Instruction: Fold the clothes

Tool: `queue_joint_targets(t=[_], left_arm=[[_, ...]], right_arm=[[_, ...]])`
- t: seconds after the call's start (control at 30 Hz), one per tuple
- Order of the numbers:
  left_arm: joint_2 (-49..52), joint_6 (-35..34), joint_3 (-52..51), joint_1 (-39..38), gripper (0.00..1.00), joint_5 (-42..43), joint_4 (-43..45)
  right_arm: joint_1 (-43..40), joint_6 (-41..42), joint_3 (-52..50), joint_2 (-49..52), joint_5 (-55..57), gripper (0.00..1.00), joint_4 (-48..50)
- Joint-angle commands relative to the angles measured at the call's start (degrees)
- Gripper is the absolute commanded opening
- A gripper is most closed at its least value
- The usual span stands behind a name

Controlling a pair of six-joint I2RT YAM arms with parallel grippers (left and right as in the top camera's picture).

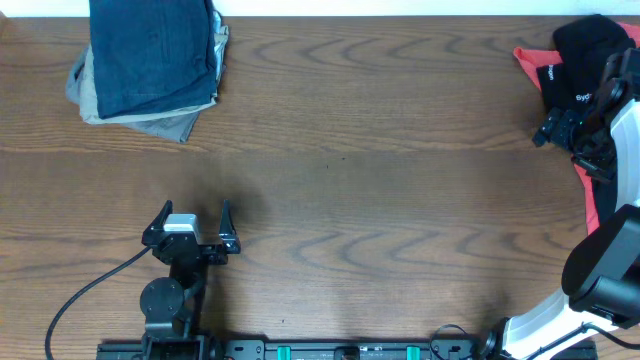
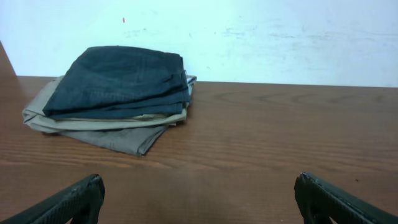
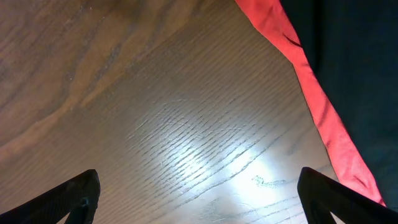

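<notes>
Folded navy-blue shorts (image 1: 153,55) lie on top of folded tan and grey shorts (image 1: 150,118) at the far left; the stack also shows in the left wrist view (image 2: 118,81). My left gripper (image 1: 190,222) is open and empty at the near left, well short of the stack. A black white-lettered top (image 1: 585,60) lies on a coral-red piece (image 1: 528,57) at the far right edge. My right gripper (image 1: 568,133) hovers open and empty just beside that pile. In the right wrist view the coral-red piece (image 3: 311,93) borders dark fabric (image 3: 354,62).
The wooden table (image 1: 380,200) spans the view, with a white wall (image 2: 249,37) behind it. A black cable (image 1: 85,295) trails from the left arm's base at the near edge. The right arm's white base (image 1: 545,320) stands at the near right.
</notes>
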Motion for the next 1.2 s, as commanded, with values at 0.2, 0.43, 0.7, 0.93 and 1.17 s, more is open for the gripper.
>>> queue_joint_targets(t=[0.2,0.43,0.7,0.93,1.17], left_arm=[[-0.39,1.20,-0.68,0.31,0.98,-0.17,-2.38],[-0.39,1.20,-0.68,0.31,0.98,-0.17,-2.38],[-0.39,1.20,-0.68,0.31,0.98,-0.17,-2.38],[-0.39,1.20,-0.68,0.31,0.98,-0.17,-2.38],[-0.39,1.20,-0.68,0.31,0.98,-0.17,-2.38]], right_arm=[[-0.59,0.79,0.31,0.11,0.39,0.99,0.02],[-0.59,0.79,0.31,0.11,0.42,0.99,0.02],[-0.59,0.79,0.31,0.11,0.39,0.99,0.02],[-0.24,0.79,0.24,-0.55,0.42,0.99,0.00],[2.78,0.76,0.02,-10.03,0.42,0.99,0.00]])
